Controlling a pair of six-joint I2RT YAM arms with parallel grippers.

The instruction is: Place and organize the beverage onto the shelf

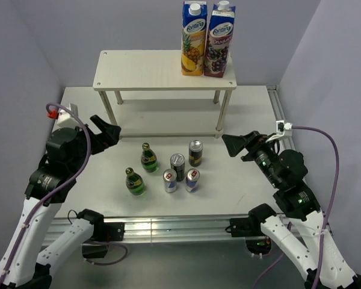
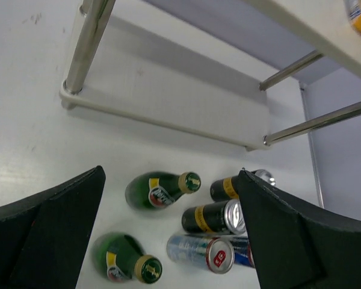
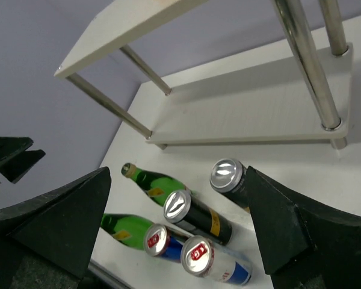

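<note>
Shelf (image 1: 150, 71) stands at the back of the table (image 1: 240, 180), juice cartons (image 1: 194, 37) on its top right. Left gripper (image 1: 108, 129) and right gripper (image 1: 231, 146) have jaws wide apart, holding nothing, flanking the drinks. Green bottles (image 1: 148, 158), dark cans (image 1: 195, 153) and blue-silver cans (image 1: 169, 180) stand clustered in front of the shelf.

Overhead view; wrist views share cans (image 2: 213, 218)

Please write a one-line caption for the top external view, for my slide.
Left gripper and right gripper, both open, flank six drinks standing before the shelf, two juice cartons on top.
</note>
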